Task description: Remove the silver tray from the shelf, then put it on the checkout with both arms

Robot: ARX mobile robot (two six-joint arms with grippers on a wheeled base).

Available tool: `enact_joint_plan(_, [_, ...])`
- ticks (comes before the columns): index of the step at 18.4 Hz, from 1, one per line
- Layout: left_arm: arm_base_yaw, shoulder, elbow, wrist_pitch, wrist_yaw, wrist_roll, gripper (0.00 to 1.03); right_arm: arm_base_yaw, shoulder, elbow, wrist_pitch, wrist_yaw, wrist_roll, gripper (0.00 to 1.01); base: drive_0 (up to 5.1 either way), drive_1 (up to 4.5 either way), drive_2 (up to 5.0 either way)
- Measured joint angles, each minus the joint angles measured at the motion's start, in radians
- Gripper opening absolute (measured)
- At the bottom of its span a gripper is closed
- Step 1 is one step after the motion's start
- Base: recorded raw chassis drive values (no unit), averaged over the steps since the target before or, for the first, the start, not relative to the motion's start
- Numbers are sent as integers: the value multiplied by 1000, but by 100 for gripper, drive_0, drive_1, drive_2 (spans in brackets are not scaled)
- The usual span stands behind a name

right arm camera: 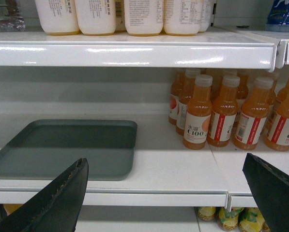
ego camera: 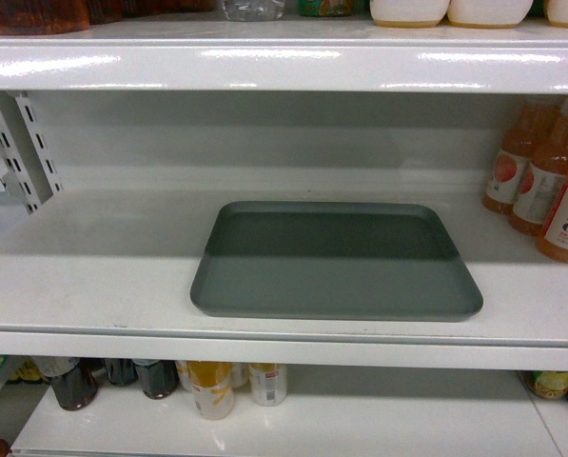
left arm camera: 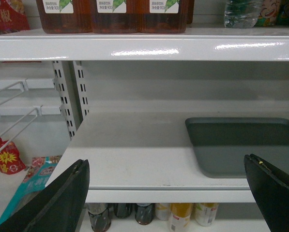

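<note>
Head view shows the dark grey-green tray (ego camera: 336, 262) flat on the shelf (ego camera: 93, 286), long axis left-right. My left gripper (left arm camera: 166, 193) hangs near its left end, my right gripper (right arm camera: 166, 193) near its right — both spread wide, neither touching, neither clearly closer.

Dark grey-green tray (ego camera: 336, 262) on shelf (ego camera: 93, 286), bottles (ego camera: 550, 181) right.

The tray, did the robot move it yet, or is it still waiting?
Nothing looks done yet: the dark grey-green tray lies flat on the shelf. Both wrist views show open grippers, left and right, in front of the shelf, not touching the tray. Left to do: grip it with both arms, lift it off, and place it on the checkout, which is out of view.
</note>
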Motion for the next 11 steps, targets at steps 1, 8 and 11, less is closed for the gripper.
enact_joint_plan(1, [0, 0, 0, 0, 0, 0, 98, 0, 0, 0, 0, 0, 0, 98, 0, 0, 0])
enact_joint_plan(8, [0, 0, 0, 0, 0, 0, 98, 0, 0, 0, 0, 0, 0, 98, 0, 0, 0])
enact_joint_plan(11, [0, 0, 0, 0, 0, 0, 98, 0, 0, 0, 0, 0, 0, 98, 0, 0, 0])
